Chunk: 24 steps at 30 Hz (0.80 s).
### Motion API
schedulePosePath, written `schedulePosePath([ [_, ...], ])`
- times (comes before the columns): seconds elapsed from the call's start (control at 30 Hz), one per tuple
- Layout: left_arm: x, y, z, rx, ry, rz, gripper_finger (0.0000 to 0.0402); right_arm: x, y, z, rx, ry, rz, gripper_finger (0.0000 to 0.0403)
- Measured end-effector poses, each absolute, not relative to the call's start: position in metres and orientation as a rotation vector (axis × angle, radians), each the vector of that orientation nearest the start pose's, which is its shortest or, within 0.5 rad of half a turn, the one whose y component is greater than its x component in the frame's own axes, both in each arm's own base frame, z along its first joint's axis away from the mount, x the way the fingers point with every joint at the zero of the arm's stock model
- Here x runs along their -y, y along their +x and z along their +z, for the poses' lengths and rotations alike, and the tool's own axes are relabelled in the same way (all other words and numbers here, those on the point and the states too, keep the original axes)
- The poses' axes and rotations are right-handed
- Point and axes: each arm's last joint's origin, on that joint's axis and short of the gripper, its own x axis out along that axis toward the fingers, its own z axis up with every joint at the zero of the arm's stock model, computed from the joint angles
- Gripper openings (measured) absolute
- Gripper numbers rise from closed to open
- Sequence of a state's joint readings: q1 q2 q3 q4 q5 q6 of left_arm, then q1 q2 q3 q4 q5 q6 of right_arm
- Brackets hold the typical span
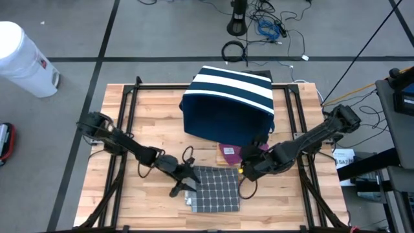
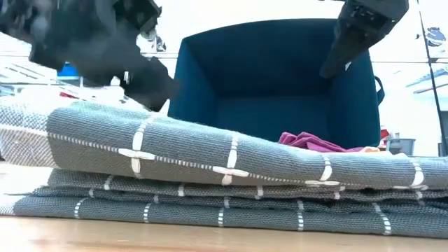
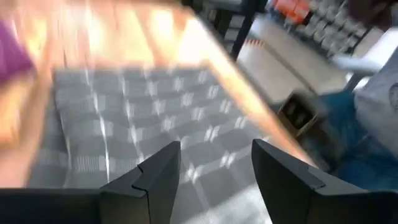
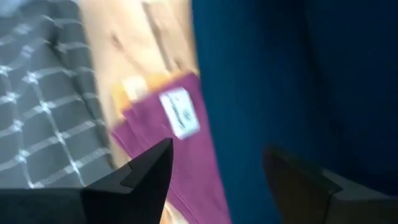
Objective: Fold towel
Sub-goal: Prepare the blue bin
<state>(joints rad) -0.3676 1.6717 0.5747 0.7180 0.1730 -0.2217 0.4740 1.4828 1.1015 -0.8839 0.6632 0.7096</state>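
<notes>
A grey towel (image 1: 217, 191) with a white grid pattern lies folded in several layers near the table's front edge. It also shows in the low view as a flat stack (image 2: 224, 168). My left gripper (image 1: 186, 186) stands open over the towel's left edge, with nothing between its fingers (image 3: 161, 171). My right gripper (image 1: 246, 169) is open too, raised off the table by the towel's far right corner. It points down over a purple cloth (image 4: 180, 155) beside the blue bin.
A dark blue bin (image 1: 226, 103) with white stripes stands behind the towel, its open side toward the towel (image 2: 280, 84). The purple cloth (image 1: 229, 153) lies at its mouth. Black frame rails (image 1: 126, 123) run along both table sides. A white bucket (image 1: 22, 58) stands on the floor.
</notes>
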Motion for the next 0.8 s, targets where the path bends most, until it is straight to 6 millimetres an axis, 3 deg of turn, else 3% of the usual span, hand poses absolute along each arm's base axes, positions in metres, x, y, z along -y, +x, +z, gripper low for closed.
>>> schedulePosePath([
  [0.13,0.109,0.274,0.169,-0.321,-0.100,-0.461,0.0204,-0.105,0.232,0.253,-0.967,-0.010,-0.565,0.0232],
  [0.23,0.100,0.268,0.185,-0.292,0.004,-0.291,0.0204,-0.106,0.220,0.261,-0.950,0.010,-0.583,0.0232],
  [0.33,0.084,0.261,0.189,-0.363,0.109,-0.032,0.0204,-0.106,0.207,0.265,-0.959,0.048,-0.628,0.0232],
  [0.43,0.069,0.255,0.183,-0.481,0.242,0.108,0.0204,-0.109,0.195,0.264,-1.006,0.047,-0.647,0.0232],
  [0.57,0.049,0.257,0.175,-0.554,0.202,0.213,0.0204,-0.119,0.186,0.252,-1.005,0.100,-0.664,0.0232],
  [0.8,0.021,0.261,0.173,-0.547,0.031,0.380,0.0204,-0.128,0.164,0.208,-0.956,0.234,-0.724,0.0232],
])
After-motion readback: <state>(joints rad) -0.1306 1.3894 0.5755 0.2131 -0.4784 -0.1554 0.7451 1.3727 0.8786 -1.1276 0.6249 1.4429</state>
